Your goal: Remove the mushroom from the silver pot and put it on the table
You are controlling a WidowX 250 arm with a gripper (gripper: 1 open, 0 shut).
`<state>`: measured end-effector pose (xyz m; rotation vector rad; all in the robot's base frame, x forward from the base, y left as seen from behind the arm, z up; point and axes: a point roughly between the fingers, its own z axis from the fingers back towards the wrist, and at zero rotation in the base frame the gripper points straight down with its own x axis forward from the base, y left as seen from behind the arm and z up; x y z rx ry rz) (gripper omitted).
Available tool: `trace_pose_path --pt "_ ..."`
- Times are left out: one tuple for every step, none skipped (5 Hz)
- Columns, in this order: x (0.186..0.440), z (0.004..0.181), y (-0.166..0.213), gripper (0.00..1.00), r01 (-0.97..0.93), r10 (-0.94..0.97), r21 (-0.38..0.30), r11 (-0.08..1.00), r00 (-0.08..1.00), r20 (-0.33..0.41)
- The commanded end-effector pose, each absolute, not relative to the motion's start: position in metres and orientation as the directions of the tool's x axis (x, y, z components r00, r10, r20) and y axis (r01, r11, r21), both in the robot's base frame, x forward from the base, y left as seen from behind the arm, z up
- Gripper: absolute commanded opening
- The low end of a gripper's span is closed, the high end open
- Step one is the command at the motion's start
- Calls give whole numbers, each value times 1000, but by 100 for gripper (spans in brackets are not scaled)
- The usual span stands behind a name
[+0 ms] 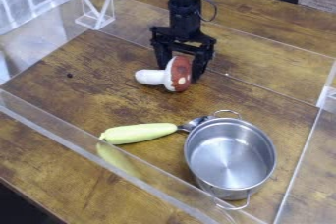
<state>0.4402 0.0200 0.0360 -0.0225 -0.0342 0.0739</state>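
The mushroom [170,76] lies on its side on the brown wood table [79,81], white stem pointing left and reddish-brown cap to the right. My gripper [182,64] hangs straight over it from the back, black fingers spread open on either side of the cap, holding nothing. The silver pot [231,157] stands upright at the front right, apart from the mushroom, and nothing lies inside it.
A spoon with a long yellow-green handle [138,133] lies beside the pot's back handle. Clear acrylic walls [79,135] edge the table at front, left and right. A small clear stand [94,12] sits at the back left.
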Motion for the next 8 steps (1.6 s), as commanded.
trace_pose_path --pt "449 80 30 0 -76 79 -28 997 990 118" --pt "452 93 29 100 -115 118 -32 993 984 130" --pt "456 108 28 100 -153 157 -37 987 976 149" --pt "460 126 31 100 -174 179 -46 984 967 181" --pt "459 151 33 100 -189 197 -57 980 954 226" --pt "458 167 37 100 -141 153 -63 988 954 258" --pt "455 178 42 100 -113 129 -69 991 950 284" --pt "455 181 38 100 -113 128 -67 991 950 285"
